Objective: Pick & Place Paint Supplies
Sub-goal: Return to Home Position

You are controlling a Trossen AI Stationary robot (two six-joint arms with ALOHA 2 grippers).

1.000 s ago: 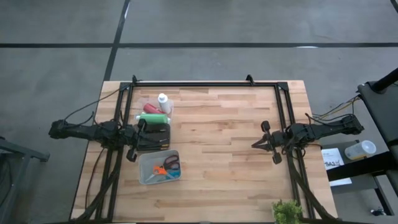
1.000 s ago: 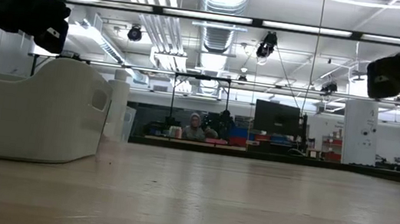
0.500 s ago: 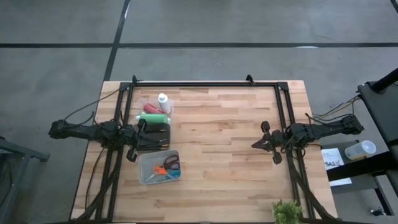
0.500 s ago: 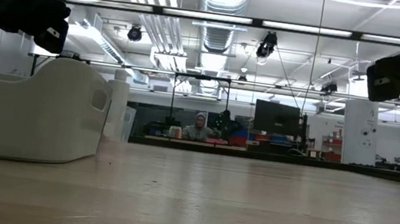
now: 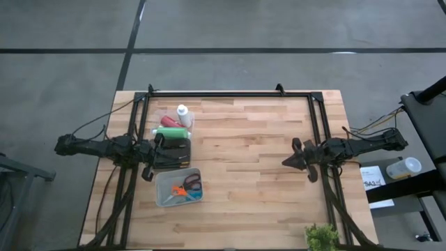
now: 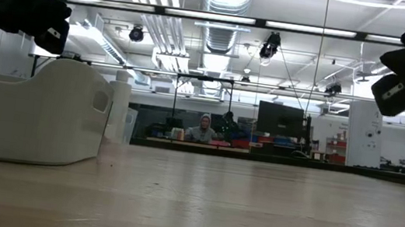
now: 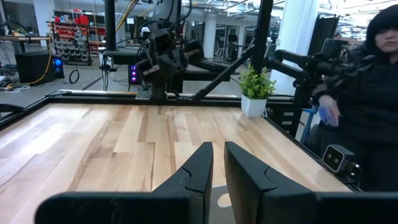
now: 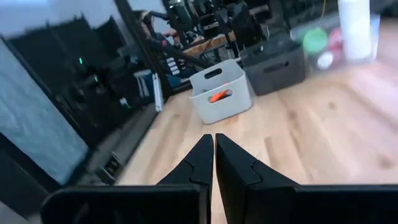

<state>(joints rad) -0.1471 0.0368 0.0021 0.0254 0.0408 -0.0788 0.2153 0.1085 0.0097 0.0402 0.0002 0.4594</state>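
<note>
Wooden table (image 5: 244, 125): left gripper (image 5: 164, 153) hovers at the black bin (image 5: 182, 157), right gripper (image 5: 287, 161) well apart from it, both jaws together, empty. Just behind the bin lie the green bottle (image 5: 173, 132) and red bottle (image 5: 169, 121), crosswise, with the white bottle (image 5: 182, 111) upright, farthest from the left arm.

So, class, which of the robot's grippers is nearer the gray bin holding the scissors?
Left. The left gripper hangs over the dark bin next to the gray bin; the right gripper is far off across the table.
</note>
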